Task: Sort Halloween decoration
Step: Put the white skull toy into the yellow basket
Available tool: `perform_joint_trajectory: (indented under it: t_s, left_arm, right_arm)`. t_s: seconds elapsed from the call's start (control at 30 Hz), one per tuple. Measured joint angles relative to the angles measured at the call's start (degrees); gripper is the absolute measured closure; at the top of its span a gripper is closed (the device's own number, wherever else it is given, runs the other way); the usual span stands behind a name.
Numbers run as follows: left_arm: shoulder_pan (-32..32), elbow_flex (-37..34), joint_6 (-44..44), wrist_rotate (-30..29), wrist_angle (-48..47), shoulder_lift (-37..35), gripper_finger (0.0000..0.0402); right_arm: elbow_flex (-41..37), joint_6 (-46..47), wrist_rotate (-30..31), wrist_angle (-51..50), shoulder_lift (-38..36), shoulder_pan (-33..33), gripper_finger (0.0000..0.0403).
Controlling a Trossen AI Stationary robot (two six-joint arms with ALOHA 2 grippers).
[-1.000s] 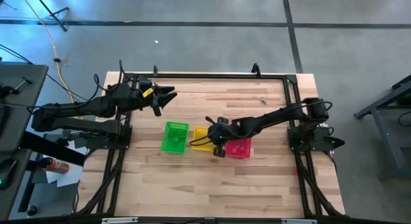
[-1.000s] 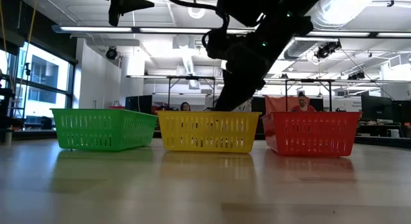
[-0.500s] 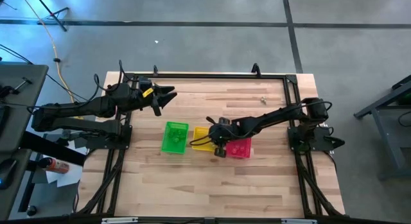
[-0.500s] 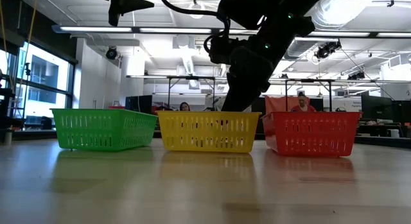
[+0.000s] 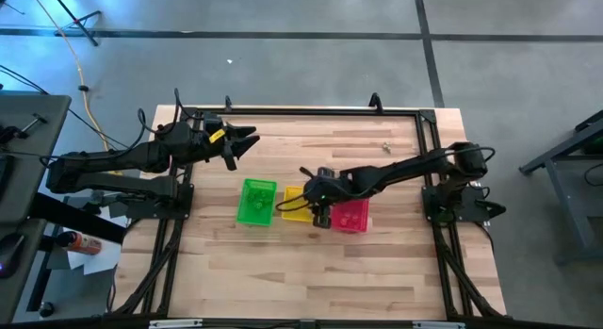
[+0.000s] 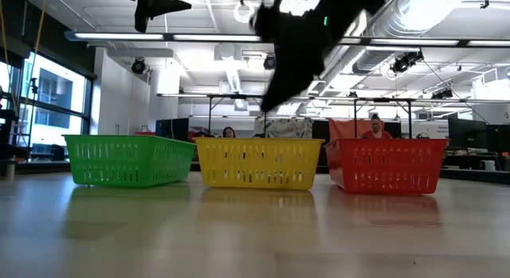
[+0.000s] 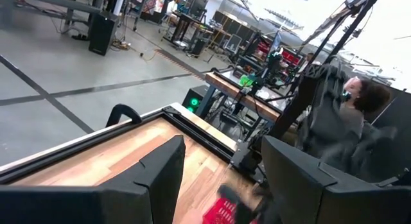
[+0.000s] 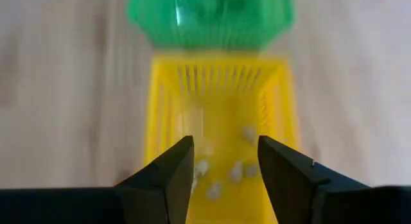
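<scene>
We see the right gripper [image 8: 221, 161] above the yellow basket [image 5: 294, 204] mid-tabletop, fingers apart and empty — pale trinkets [image 8: 221, 166] lie on that basket's floor. The left gripper [image 5: 247, 139] waits near the far left corner, fingers apart too.

Green basket [image 6: 127, 159], yellow basket [image 6: 259, 162] and red basket [image 6: 387, 164] stood in a row on the wooden surface [image 6: 255, 234], a dark arm [image 6: 307, 39] blurred above the yellow one, a person [image 6: 373, 127] sat behind.
</scene>
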Motion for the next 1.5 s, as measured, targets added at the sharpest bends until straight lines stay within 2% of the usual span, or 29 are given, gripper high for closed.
perform_joint_trajectory:
  t_s: [0.3, 0.37, 0.5, 0.6, 0.67, 0.87, 0.93, 1.0, 1.1, 1.2, 1.27, 1.37, 1.5]
  left_arm:
    - [-0.02, 0.00, 1.55, 0.23, 0.41, 0.02, 0.0204]
    - [0.00, 0.00, 4.52, 2.00, 0.45, 0.20, 0.0204]
    - [-0.10, 0.00, 11.36, 6.47, 0.40, 0.94, 0.0204]
    - [-0.09, 0.00, 14.97, 8.05, 0.36, 1.92, 0.0204]
    - [-0.09, 0.00, 16.56, 8.07, 0.42, 2.42, 0.0204]
    - [-0.04, 0.00, 16.36, 8.02, 0.41, 2.71, 0.0204]
    - [-0.04, 0.06, 13.39, 7.71, -0.15, 2.86, 0.0204]
    - [0.46, 1.58, 9.06, 6.16, -5.76, 4.11, 0.0204]
    - [3.95, 6.76, 5.99, 2.55, -24.70, 7.36, 0.0204]
    - [10.77, 12.52, 2.53, -0.75, -44.06, 12.68, 0.0204]
    - [16.01, 13.88, 1.19, -1.70, -52.78, 16.44, 0.0204]
    - [23.13, 13.16, 0.94, -1.42, -60.15, 21.73, 0.0204]
    - [29.55, 9.29, 3.95, -1.06, -60.55, 28.09, 0.0204]
  right_arm:
    - [-2.88, 1.69, 7.34, 2.20, -20.81, -3.40, 0.0234]
    - [-4.71, 2.31, 7.33, 6.54, -25.29, -4.04, 0.0234]
    - [-10.69, 2.95, 5.45, 22.10, -32.36, -3.86, 0.0234]
    - [-15.56, 3.98, 4.44, 32.16, -35.01, -3.46, 0.0234]
    - [-17.66, 5.07, 4.47, 35.24, -35.71, -3.42, 0.0234]
    - [-18.75, 5.89, 4.57, 34.92, -35.91, -3.47, 0.0234]
    - [-18.75, 5.87, 5.54, 34.78, -35.92, -3.58, 0.0234]
    - [-18.75, 5.87, 6.73, 34.78, -35.92, -3.62, 0.0234]
    - [-18.75, 5.14, 9.16, 34.49, -35.91, -3.64, 0.0234]
    - [-18.74, 4.36, 11.16, 34.38, -35.91, -3.64, 0.0234]
    - [-18.73, 4.36, 12.14, 34.36, -35.91, -3.64, 0.0234]
    - [-18.73, 4.39, 12.64, 33.77, -35.90, -3.64, 0.0234]
    - [-18.71, 5.54, 12.64, 32.52, -35.90, -3.63, 0.0234]
